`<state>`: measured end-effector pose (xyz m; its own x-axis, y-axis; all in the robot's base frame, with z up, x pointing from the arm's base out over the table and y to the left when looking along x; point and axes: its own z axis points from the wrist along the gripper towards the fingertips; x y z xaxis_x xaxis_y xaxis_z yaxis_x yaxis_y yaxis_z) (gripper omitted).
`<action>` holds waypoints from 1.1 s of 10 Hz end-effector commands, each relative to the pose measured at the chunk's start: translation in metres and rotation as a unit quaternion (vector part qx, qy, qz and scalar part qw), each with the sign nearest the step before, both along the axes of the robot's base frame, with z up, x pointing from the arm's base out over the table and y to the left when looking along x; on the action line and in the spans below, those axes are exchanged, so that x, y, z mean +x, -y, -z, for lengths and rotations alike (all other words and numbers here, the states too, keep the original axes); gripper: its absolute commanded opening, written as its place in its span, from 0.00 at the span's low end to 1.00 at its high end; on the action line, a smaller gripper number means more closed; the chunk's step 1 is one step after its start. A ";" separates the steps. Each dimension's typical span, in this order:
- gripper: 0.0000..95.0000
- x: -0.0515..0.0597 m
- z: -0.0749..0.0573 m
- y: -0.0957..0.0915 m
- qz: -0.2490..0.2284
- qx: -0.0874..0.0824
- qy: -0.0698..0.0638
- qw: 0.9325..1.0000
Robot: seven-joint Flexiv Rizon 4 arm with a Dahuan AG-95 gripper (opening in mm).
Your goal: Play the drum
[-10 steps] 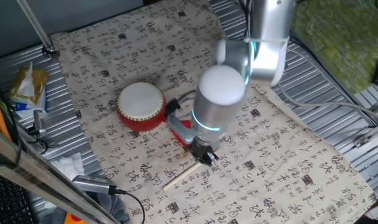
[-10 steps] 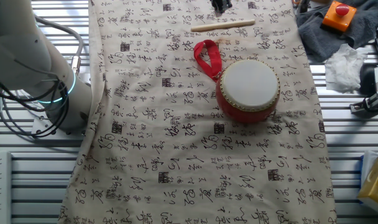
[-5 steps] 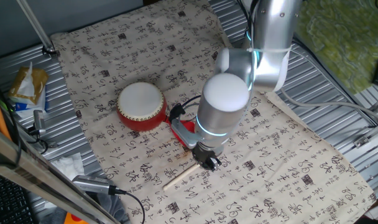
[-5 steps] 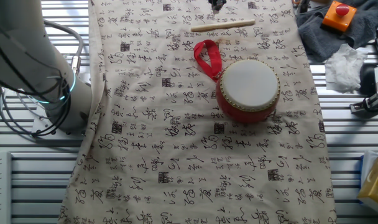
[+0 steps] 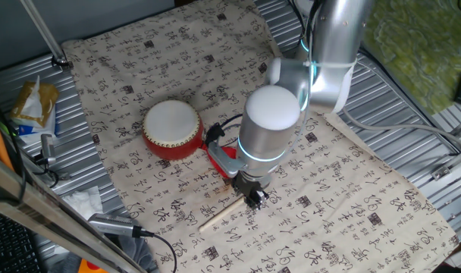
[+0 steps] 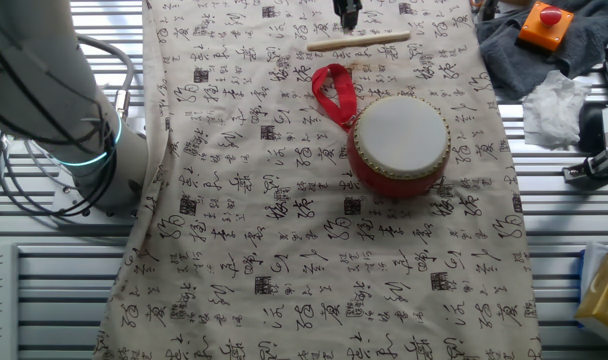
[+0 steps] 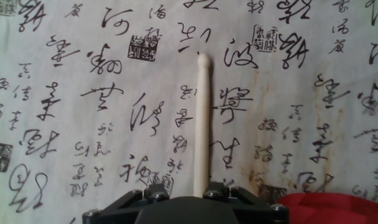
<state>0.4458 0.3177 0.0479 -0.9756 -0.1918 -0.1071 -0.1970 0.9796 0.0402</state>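
Observation:
The drum (image 5: 172,129) has a red body and a flat white skin and stands on the printed cloth; it also shows in the other fixed view (image 6: 399,143). Its red ribbon loop (image 6: 332,90) lies beside it, toward the gripper. A thin light wooden stick (image 5: 223,215) lies flat on the cloth in front of the drum. My gripper (image 5: 253,199) is low over the stick's near end, well apart from the drum. In the hand view the stick (image 7: 201,124) runs up from between my fingers (image 7: 155,191), which stand apart on either side of it. The gripper (image 7: 186,193) is open.
The cloth (image 5: 352,197) covers a ribbed metal table (image 5: 412,114). A pack of tissues, cables and a crumpled tissue (image 5: 83,201) lie off the cloth's left edge. In the other fixed view a grey rag with an orange button box (image 6: 544,25) lies at the top right.
My gripper has shifted a little along the cloth and come lower over the stick's end. The drum, ribbon and stick have not moved.

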 end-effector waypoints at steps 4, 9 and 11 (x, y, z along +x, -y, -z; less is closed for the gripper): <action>0.20 0.001 0.011 0.003 -0.010 -0.006 0.002 1.000; 0.20 0.002 0.022 0.013 -0.048 -0.022 0.003 0.999; 0.20 0.002 0.023 0.017 -0.060 -0.038 0.002 0.997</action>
